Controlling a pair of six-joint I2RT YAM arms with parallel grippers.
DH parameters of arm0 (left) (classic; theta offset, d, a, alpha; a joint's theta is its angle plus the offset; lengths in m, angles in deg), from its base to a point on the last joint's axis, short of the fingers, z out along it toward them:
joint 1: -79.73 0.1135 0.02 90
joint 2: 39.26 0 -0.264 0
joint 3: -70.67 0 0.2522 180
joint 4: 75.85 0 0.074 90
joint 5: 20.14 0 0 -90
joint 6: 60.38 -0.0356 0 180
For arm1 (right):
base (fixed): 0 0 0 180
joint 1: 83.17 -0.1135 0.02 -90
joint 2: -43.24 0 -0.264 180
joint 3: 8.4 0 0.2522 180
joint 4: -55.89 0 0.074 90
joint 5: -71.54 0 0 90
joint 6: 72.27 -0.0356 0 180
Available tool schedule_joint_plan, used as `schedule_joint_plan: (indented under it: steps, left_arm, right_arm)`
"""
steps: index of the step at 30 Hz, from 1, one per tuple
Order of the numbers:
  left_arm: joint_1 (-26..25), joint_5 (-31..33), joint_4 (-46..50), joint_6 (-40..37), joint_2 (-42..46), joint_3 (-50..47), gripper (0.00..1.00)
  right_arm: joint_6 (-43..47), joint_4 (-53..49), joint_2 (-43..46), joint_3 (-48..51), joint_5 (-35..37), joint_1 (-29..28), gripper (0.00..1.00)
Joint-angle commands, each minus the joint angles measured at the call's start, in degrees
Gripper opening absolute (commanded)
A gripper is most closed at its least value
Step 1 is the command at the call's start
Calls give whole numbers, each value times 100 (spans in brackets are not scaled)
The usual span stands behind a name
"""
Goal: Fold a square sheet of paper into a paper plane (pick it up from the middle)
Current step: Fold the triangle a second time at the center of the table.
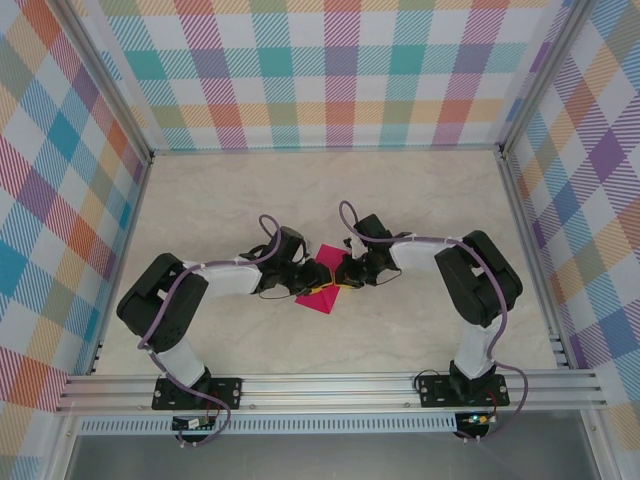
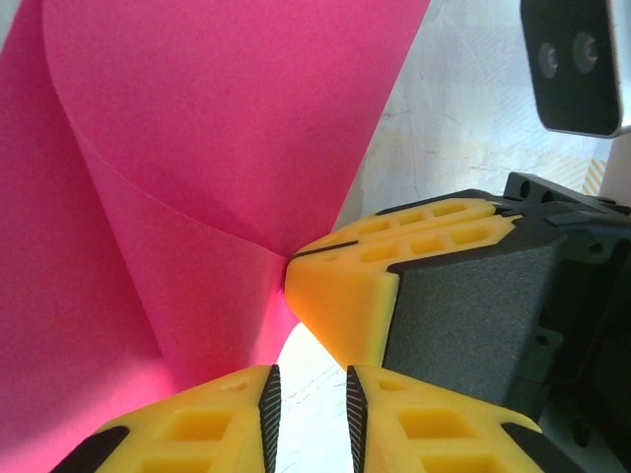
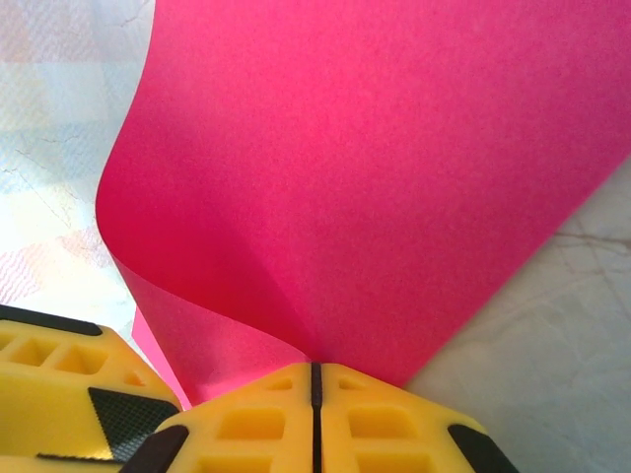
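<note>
The square sheet of paper (image 1: 322,293) is plain magenta-pink and lies at the table's middle between both arms. My right gripper (image 3: 315,370) is shut on the sheet (image 3: 375,168), which curves up and bends back from the pinch. In the left wrist view the sheet (image 2: 197,128) rises in a curl, held at its fold by the right gripper's fingers (image 2: 345,296). My left gripper (image 2: 308,394) stands open just beside that pinch, with bare table showing between its pads. In the top view the left gripper (image 1: 318,275) and the right gripper (image 1: 343,272) nearly touch. The paper plane is not yet folded.
The pale marbled table (image 1: 400,200) is walled by plaid panels (image 1: 330,70) at the back and sides. An aluminium rail (image 1: 330,385) carries both arm bases at the near edge. The right wrist camera housing (image 2: 577,64) hangs close to my left gripper.
</note>
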Motion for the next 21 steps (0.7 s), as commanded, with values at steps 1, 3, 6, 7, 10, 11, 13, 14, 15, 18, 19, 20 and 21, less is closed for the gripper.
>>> schedule_joint_plan:
  steps: [1, 3, 6, 7, 10, 11, 13, 14, 15, 18, 19, 20, 21]
  left_arm:
    - [-57, -36, 26, -84, -117, 123, 26]
    - [-58, -16, 65, -93, -140, 134, 26]
    - [-58, 10, 101, -93, -168, 144, 26]
    - [-58, 10, 102, -100, -178, 140, 26]
    - [-57, 28, 128, -105, -197, 144, 26]
    - [-58, 31, 130, -107, -200, 139, 26]
    - [-52, 34, 144, -103, -216, 153, 26]
    - [-58, 37, 146, -104, -222, 153, 25]
    - [-57, 37, 146, -106, -239, 153, 25]
    - [-57, 36, 154, -104, -258, 147, 25]
    - [-58, 43, 166, -108, -275, 153, 25]
    - [-57, 53, 180, -114, -280, 158, 25]
    - [-58, 56, 185, -108, -285, 159, 25]
  right_arm:
    - [115, -88, -63, -136, 31, -35, 8]
    - [130, -90, -74, -140, 32, -33, 8]
    - [125, -111, -88, -150, 40, -36, 8]
    - [126, -115, -88, -150, 49, -35, 8]
    - [133, -144, -106, -150, 75, -39, 8]
    - [140, -139, -113, -150, 83, -39, 8]
    - [137, -158, -128, -156, 93, -34, 8]
    - [136, -162, -132, -154, 106, -34, 8]
    - [136, -155, -133, -156, 110, -35, 8]
    - [132, -176, -150, -158, 134, -39, 8]
    - [133, -174, -150, -159, 143, -34, 8]
    - [136, -183, -157, -163, 145, -34, 8]
    - [139, -192, -158, -159, 154, -39, 8]
